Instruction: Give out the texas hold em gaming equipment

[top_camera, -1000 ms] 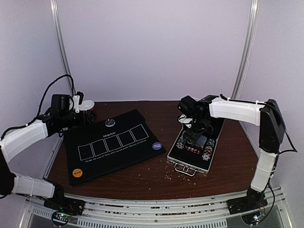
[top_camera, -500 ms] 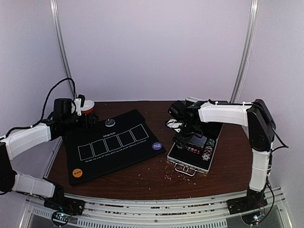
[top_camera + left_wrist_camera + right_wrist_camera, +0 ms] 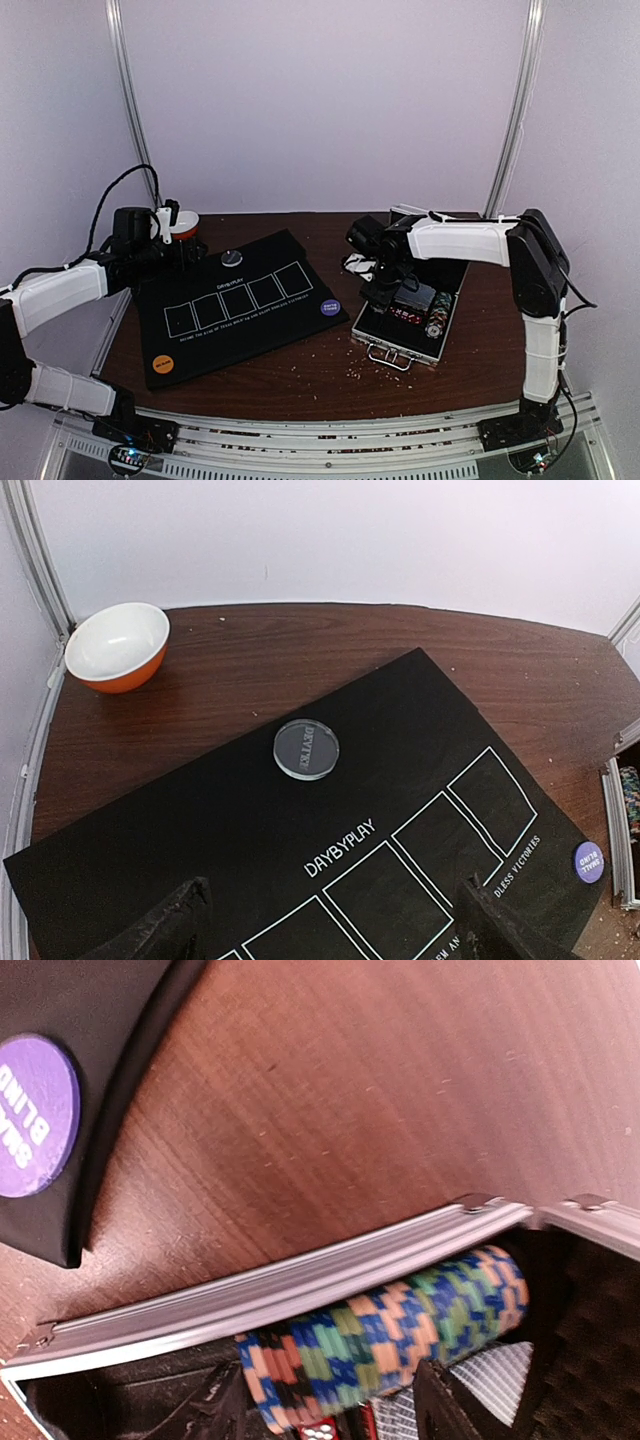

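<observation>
Hovering at frame left, the left gripper spreads its fingers above the mat, where the orange button, grey button and purple button lie; its card boxes are bare. At right, the right gripper sets its fingers either side of the poker chips in the case, grip unclear, none dealt.

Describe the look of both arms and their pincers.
Both arms are white tubular links with black joints. The left arm has a looping black cable; the right arm has a black elbow housing. The left pincer and right pincer have rough black fingers.
</observation>
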{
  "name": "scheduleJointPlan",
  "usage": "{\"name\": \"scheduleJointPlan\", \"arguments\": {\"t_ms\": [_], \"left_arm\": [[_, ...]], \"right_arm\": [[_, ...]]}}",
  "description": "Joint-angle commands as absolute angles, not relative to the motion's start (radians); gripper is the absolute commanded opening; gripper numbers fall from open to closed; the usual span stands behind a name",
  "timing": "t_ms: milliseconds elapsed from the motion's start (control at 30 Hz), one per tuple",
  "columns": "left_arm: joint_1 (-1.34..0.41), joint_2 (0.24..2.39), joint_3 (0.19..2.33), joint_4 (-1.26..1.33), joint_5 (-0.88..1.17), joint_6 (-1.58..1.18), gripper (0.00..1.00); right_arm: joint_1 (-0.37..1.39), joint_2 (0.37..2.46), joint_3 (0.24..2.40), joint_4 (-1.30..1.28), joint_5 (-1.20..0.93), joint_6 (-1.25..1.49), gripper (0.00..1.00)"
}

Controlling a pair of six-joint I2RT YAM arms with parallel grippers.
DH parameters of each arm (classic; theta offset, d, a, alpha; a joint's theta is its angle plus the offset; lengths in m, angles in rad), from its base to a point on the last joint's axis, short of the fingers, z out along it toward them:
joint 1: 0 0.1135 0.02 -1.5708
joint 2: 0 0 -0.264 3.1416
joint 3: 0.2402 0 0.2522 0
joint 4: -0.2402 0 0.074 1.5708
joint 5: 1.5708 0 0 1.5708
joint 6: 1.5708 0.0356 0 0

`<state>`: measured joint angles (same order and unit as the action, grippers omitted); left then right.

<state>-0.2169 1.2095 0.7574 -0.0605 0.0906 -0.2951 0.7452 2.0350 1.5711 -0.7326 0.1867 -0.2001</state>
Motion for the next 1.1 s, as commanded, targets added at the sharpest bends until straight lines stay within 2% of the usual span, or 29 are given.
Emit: {"name": "scheduleJointPlan", "arguments": {"t_ms": [0, 233, 533, 800, 933, 1067], "left_arm": [[-0.212, 1.203, 0.753, -0.021, 0.091, -0.298, 0.87], [-0.211, 1.209, 0.753, -0.023, 0.093, -0.297, 0.87], [-0.212, 1.216, 0.755, -0.023, 0.108, -0.296, 0.87], [-0.212, 1.216, 0.755, -0.028, 0.105, -0.293, 0.87], [-0.211, 1.223, 0.756, -0.03, 0.112, -0.294, 0.87], [-0.211, 1.228, 0.759, -0.031, 0.113, -0.293, 0.87]], "right_arm": [[0.764, 2.066, 1.592, -0.784, 0.201, -0.196, 0.58], [0.801, 2.067, 1.586, -0.834, 0.214, -0.187, 0.49], [0.808, 2.062, 1.564, -0.818, 0.307, -0.19, 0.49], [0.802, 2.106, 1.577, -0.818, 0.29, -0.193, 0.57], [0.8, 2.113, 1.57, -0.82, 0.25, -0.193, 0.66], [0.791, 2.125, 1.563, -0.818, 0.236, -0.193, 0.66]]}}
